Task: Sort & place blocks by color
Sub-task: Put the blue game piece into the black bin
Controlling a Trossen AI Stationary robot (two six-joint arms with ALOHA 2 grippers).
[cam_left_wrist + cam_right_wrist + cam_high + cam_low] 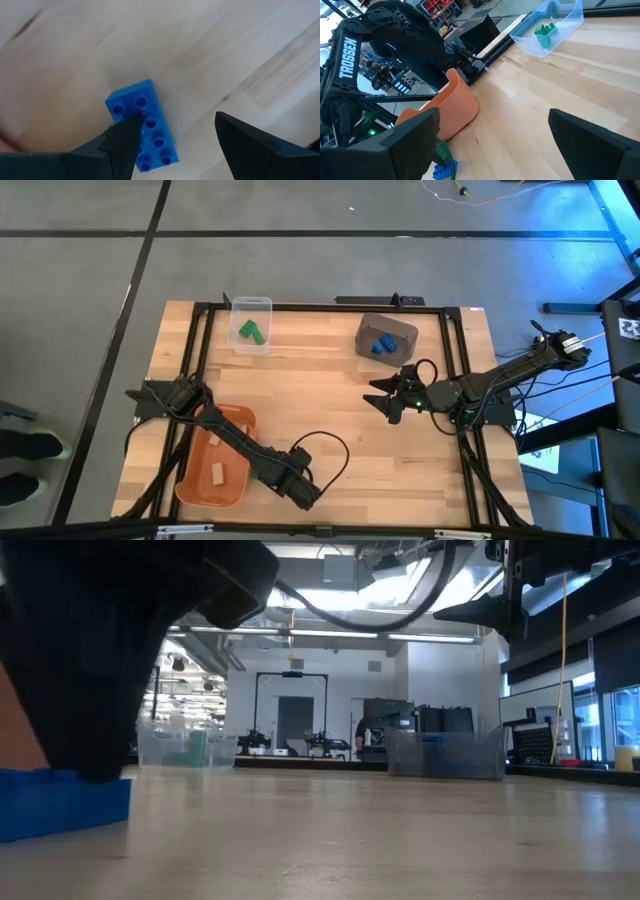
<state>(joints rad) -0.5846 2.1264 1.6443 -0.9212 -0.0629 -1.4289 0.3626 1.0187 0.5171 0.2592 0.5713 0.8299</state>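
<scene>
left gripper (172, 137) low over a blue block (143, 127) on the table (330, 390), fingers spread.
one dark finger overlaps the studded top of that block, the other stands clear on bare wood beside it; whether the block is touched cannot be told. this is near the front edge, just beside the orange tub (190, 480), which holds tan blocks (216, 472). green blocks (250, 331) sit in the clear bin (251, 308) and more blue blocks (382, 344) in the dark grey bin (368, 330) at the far side. right gripper (385, 394) hovers mid-table, fingers wide apart, holding nothing.
</scene>
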